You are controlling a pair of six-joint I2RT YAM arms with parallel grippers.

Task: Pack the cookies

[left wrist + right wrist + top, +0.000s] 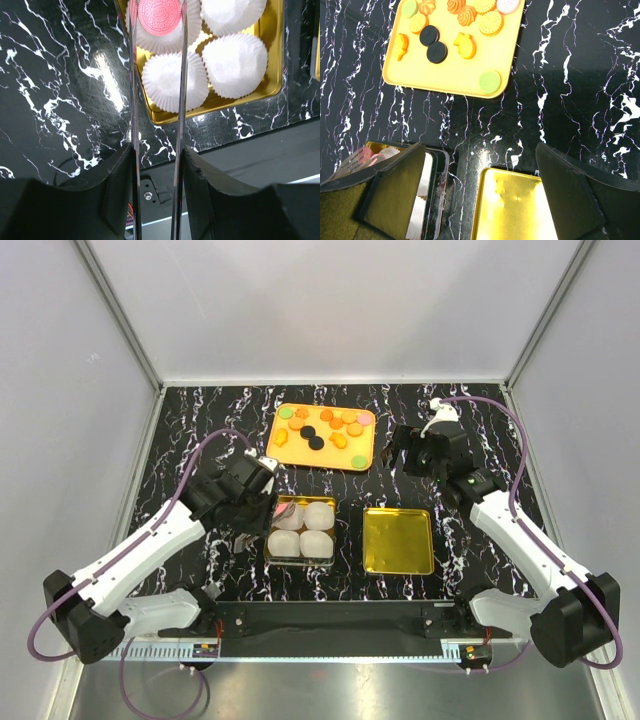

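Observation:
The cookies (330,425) lie on an orange tray (325,458) at the back; the right wrist view shows them (470,20) as orange, black, green and pink discs. My left gripper (266,500) carries long clear blades (132,75) and is shut on a pink cookie (159,14). It holds the cookie over the far-left paper cup of a gold tin (225,102). My right gripper (405,452) is open and empty. It hovers over the table between the tray and a gold lid (515,205).
The tin (270,558) holds four white paper cups (317,543) near the front middle. The gold lid (398,540) lies flat to its right. White walls enclose the black marbled table. A black bar with the arm bases runs along the near edge.

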